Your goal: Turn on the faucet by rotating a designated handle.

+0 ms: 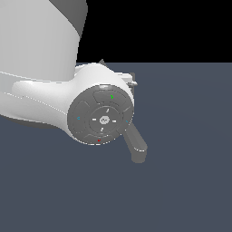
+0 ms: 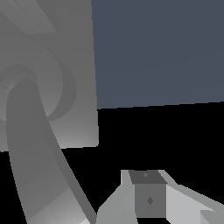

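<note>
The grey faucet fills the wrist view: its flat backplate (image 2: 74, 52), the round hub (image 2: 17, 76) and the thick spout (image 2: 33, 157) running out from the hub. In the exterior view only the spout's downturned end (image 1: 136, 147) shows below my arm's round wrist flange (image 1: 102, 115). A thin grey bar tip (image 1: 132, 84) pokes out past the flange; it looks like the handle, and the rest of it is hidden. My gripper (image 2: 148, 199) shows as one blocky fingertip beside the spout, apart from the backplate. I cannot make out the gap between its fingers.
The faucet stands on a plain dark blue-grey floor (image 1: 181, 181). My large white arm link (image 1: 36, 54) covers the exterior view's upper left and blocks most of the faucet. Beyond the floor's far edge is black background.
</note>
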Controlling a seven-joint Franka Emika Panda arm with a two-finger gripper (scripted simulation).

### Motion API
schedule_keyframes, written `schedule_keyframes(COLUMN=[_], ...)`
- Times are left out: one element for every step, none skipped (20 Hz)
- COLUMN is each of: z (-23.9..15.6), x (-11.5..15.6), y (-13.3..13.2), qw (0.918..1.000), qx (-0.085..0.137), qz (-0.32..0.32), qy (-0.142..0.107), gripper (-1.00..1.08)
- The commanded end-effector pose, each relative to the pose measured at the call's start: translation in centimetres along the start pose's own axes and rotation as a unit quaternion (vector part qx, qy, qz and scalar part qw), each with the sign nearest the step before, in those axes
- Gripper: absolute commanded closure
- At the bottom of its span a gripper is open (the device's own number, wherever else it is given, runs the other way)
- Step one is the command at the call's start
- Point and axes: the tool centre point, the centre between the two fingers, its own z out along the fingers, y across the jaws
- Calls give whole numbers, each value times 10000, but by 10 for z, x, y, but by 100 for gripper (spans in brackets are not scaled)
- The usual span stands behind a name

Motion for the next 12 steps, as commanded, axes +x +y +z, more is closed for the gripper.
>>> schedule_keyframes(z=[0, 0, 0, 0, 0, 0, 0, 0, 0, 1, 1, 1], x=[-7, -10, -13, -16, -19, -22, -25, -28, -31, -34, -36, -39], y=[-8, -11, -13, -16, -19, -22, -24, -27, -30, -32, -35, -38], qw=[9998, 9998, 9998, 9999, 9999, 9999, 9999, 9999, 9999, 9999, 9999, 9999], qx=[-21, -20, -20, -19, -19, -19, -18, -18, -17, -17, -17, -16], qz=[-125, -125, -126, -126, -126, -127, -128, -128, -129, -129, -130, -130], qy=[128, 123, 118, 113, 110, 105, 100, 95, 90, 87, 82, 77], gripper=[108, 108, 108, 108, 108, 108, 108, 108, 108, 108, 108, 108])
